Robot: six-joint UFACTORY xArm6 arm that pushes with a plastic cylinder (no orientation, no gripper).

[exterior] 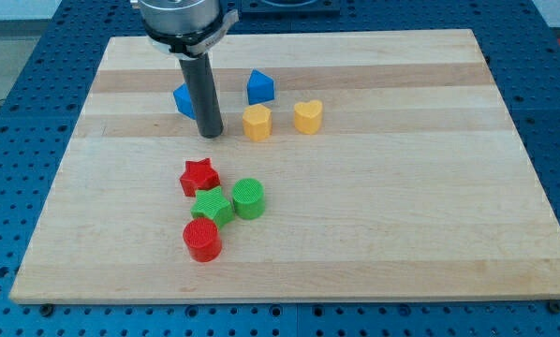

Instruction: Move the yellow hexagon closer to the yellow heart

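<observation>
The yellow hexagon [257, 122] stands on the wooden board, a little above the middle. The yellow heart [308, 117] stands just to its right, with a small gap between them. My tip [210, 134] rests on the board to the left of the yellow hexagon, a short gap away, not touching it. The dark rod rises from the tip to the arm's mount at the view's top.
A blue block [184, 99] sits partly hidden behind the rod. A blue block [260, 87] stands above the hexagon. A red star [198, 176], green star [212, 206], green cylinder [249, 197] and red cylinder [203, 240] cluster lower down. The board's edge [289, 298] runs along the bottom.
</observation>
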